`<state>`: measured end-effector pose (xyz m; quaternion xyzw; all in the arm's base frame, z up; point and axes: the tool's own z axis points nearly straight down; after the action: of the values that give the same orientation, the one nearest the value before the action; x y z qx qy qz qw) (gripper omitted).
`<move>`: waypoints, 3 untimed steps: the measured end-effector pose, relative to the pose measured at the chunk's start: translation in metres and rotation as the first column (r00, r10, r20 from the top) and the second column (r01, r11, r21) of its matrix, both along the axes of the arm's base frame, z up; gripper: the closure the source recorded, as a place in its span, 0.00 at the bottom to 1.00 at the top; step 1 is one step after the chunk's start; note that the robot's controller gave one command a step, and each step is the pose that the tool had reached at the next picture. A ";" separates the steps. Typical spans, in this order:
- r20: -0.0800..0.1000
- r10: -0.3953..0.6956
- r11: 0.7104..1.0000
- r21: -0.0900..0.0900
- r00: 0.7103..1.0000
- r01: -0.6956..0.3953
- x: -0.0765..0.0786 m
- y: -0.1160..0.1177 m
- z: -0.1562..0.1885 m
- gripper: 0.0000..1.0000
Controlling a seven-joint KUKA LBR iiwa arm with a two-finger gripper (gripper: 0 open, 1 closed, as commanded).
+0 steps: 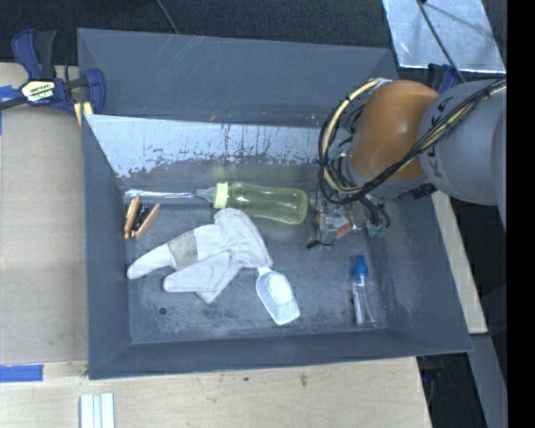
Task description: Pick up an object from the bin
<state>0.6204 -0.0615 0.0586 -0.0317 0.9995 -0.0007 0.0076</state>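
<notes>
My gripper (325,230) is low in the bin's right half, under the orange wrist cover, just right of the base of a clear yellow-green bottle (266,202) with a yellow neck that lies on its side along the back. A small clear bottle with a blue cap (359,285) lies below and right of the gripper. A pale blue scoop-shaped piece (277,295) lies down and to the left of it.
A heap of white cloth (207,255) lies in the middle of the floor. A thin clear stick (165,194) runs left from the yellow bottle. Two copper-coloured rods (137,218) lie near the left wall. The arm comes in over the right rim.
</notes>
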 end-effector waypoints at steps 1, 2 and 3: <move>0.001 -0.005 1.000 0.000 1.000 0.005 -0.001 0.000 0.002 1.00; -0.017 -0.009 1.000 0.001 1.000 0.009 -0.018 0.002 0.058 1.00; -0.012 0.000 1.000 0.001 1.000 0.000 -0.012 0.020 0.083 0.00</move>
<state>0.6083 -0.0413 0.1420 -0.0317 0.9995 0.0000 0.0017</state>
